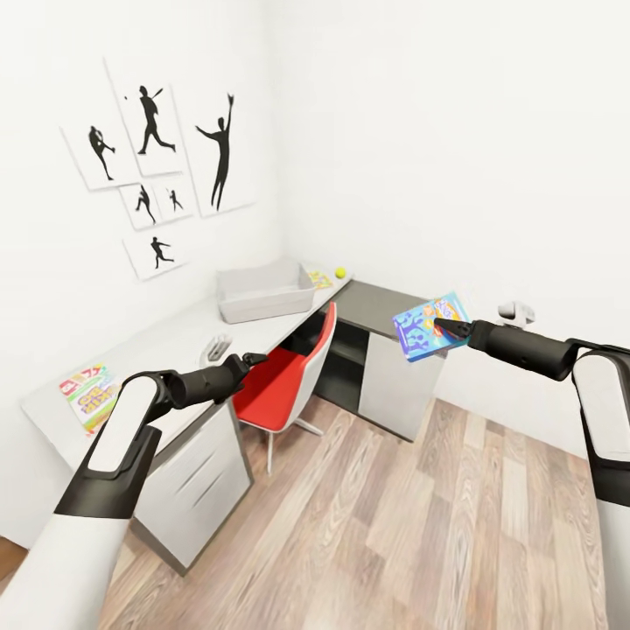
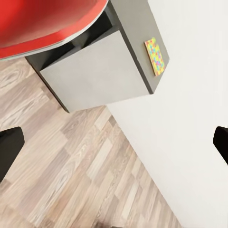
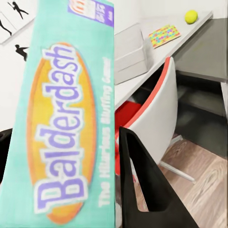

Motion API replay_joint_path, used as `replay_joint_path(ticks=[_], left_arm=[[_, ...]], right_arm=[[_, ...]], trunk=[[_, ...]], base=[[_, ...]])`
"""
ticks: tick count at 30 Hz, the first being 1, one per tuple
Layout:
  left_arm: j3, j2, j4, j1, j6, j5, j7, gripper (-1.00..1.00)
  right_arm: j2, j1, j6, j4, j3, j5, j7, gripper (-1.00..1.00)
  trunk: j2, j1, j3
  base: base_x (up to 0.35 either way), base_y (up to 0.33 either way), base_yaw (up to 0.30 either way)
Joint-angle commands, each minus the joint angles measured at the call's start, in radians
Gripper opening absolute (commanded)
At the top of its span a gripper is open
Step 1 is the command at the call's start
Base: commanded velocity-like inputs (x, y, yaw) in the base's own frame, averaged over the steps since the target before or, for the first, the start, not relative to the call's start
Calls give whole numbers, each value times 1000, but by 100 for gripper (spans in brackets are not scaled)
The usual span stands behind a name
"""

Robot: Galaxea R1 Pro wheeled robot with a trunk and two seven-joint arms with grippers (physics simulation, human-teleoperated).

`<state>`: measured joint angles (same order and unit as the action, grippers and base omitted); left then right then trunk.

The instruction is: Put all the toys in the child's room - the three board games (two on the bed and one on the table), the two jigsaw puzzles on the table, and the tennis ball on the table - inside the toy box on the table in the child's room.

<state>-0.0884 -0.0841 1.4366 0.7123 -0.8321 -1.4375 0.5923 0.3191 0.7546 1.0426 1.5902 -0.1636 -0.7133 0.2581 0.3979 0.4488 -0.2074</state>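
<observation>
Above the floor, right gripper (image 1: 440, 328) clamps blue board game (image 1: 430, 326), long axis tilted.

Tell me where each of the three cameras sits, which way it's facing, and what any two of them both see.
Head view: high up, looking down over both arms at the table, toy box and red chair.
Left wrist view: on the left arm, facing the floor and dark cabinet; open left pincer tips at the edges.
Right wrist view: on the right arm, facing the table; right pincer grips the board game.
Head and right wrist views share the tennis ball.
</observation>
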Motion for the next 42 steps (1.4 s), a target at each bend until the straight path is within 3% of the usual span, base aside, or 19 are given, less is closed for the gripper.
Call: replay_joint_path(ticks=[1, 10, 17, 33, 36, 38, 42], left_arm=[[-1, -1, 1, 0, 1, -10, 11, 100], [-1, -16, 2, -2, 1, -16, 9, 100], [48, -23, 13, -25, -1, -20, 10, 100], [61, -25, 32, -45, 1, -16, 10, 100], [88, -28, 41, -54, 2, -13, 13, 100], [138, -27, 47, -71, 1, -18, 55, 100], [155, -25, 50, -77, 1, -21, 91, 100]], right_arm=[[0, 1, 5, 1, -2, 4, 10, -100], [-1, 4, 5, -1, -2, 6, 6, -100], [-1, 7, 5, -10, -3, 6, 6, -100], [-2, 9, 5, -15, 1, 10, 4, -100], [-2, 10, 5, -15, 2, 10, 4, -100], [-4, 12, 5, -31, 3, 10, -12, -100], [-24, 15, 5, -68, 4, 10, -41, -100]], trunk=[[2, 1, -2], [2, 1, -2], [2, 1, -6], [2, 1, -18], [2, 1, -20], [2, 1, -22], [2, 1, -25]], base=[[321, -184, 0], [316, -193, 27], [302, -209, 245], [306, -164, 266], [142, -18, 251], [47, -6, 255], [20, -2, 258]])
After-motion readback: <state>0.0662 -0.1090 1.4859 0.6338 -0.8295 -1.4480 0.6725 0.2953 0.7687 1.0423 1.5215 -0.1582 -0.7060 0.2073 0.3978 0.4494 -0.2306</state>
